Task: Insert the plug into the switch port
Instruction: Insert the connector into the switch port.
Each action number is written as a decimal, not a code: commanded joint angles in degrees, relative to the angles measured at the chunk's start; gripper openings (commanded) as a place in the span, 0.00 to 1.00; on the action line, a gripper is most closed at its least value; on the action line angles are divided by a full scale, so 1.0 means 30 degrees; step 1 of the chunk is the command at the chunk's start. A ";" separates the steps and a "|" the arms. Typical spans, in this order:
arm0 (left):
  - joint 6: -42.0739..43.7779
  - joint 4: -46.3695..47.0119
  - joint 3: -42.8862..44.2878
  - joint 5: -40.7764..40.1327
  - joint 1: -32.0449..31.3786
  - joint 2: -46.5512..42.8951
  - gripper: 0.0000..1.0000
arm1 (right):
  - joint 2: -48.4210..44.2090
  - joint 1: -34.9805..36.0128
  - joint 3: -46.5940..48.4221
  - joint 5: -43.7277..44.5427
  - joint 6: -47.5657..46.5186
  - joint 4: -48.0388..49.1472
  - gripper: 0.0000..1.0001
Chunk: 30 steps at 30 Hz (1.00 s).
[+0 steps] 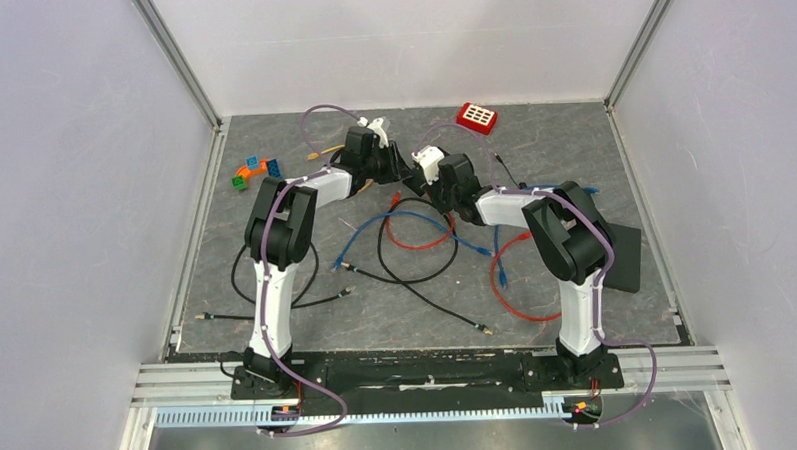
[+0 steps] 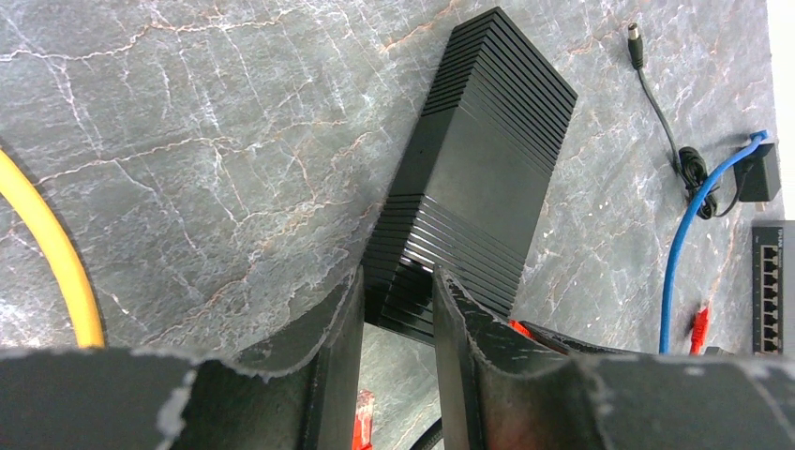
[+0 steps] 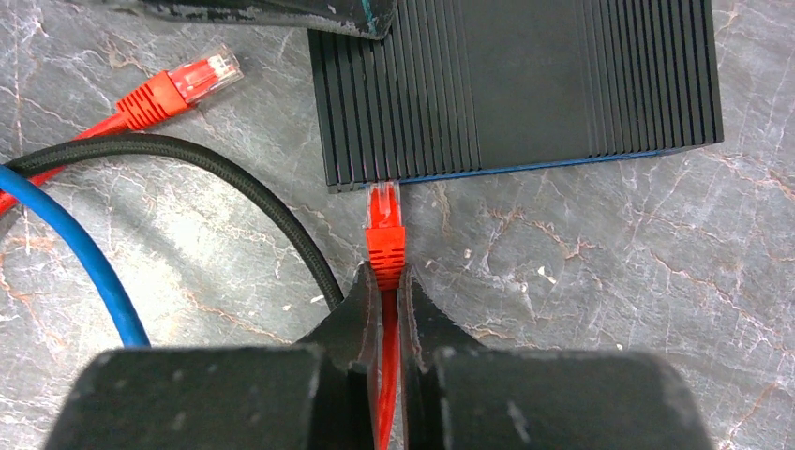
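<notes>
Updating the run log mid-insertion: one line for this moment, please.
right gripper: shut on red cable behind plug | plug: tip at switch edge | left gripper: astride switch end, hold unclear

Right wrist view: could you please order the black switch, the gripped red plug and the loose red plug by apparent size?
1. black switch, clearly the largest.
2. gripped red plug and loose red plug: they look alike, so I will not rank them.

No legible text or labels (any view)
</notes>
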 commanded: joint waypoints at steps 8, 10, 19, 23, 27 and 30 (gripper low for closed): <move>-0.1430 -0.0701 -0.1167 0.3018 -0.0713 -0.0329 0.36 | -0.0728 -0.0064 -0.0907 -0.1023 -0.2534 0.5300 0.00; -0.1664 -0.0687 -0.1244 0.3366 -0.0758 -0.0224 0.36 | -0.0639 -0.0148 -0.0798 -0.1208 -0.2478 0.5440 0.00; -0.1386 -0.0783 -0.1053 0.5234 -0.1273 0.0358 0.35 | -0.0394 -0.0402 -0.1399 -0.3874 -0.4005 0.7892 0.00; -0.1164 -0.0862 -0.1018 0.5824 -0.1388 0.0631 0.35 | -0.0161 -0.0474 -0.1152 -0.5180 -0.4491 0.8381 0.00; -0.0852 -0.0731 -0.0905 0.6324 -0.1788 0.0729 0.35 | 0.0425 -0.0478 -0.0167 -0.5558 -0.4350 0.8032 0.00; -0.0924 -0.0731 -0.0776 0.7046 -0.2116 0.1024 0.34 | 0.0646 -0.0439 -0.0113 -0.6058 -0.4379 0.8595 0.00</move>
